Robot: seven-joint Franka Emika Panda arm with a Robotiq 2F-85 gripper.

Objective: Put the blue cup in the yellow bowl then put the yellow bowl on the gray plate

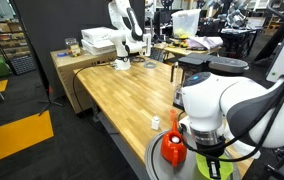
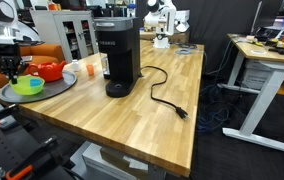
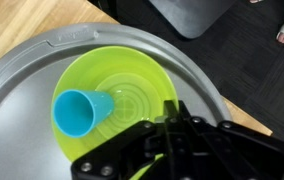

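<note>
In the wrist view the blue cup [image 3: 77, 110] lies on its side inside the yellow bowl [image 3: 132, 75]. The bowl is over one side of the gray plate [image 3: 42, 70]; I cannot tell whether it rests on the plate or hangs just above it. My gripper [image 3: 174, 108] is shut on the bowl's rim at the side away from the cup. In both exterior views the gripper [image 2: 17, 72] [image 1: 215, 158] points down onto the bowl [image 2: 27, 86] [image 1: 216, 170] on the plate [image 2: 57, 88] at the table's end.
A red kettle-like object [image 2: 50, 71] [image 1: 173, 150] stands on the plate beside the bowl. Close by on the wooden table are a small white cylinder [image 2: 92, 69] [image 1: 155, 122] and a black coffee machine [image 2: 115, 55] with its cable. The table edge runs just past the plate.
</note>
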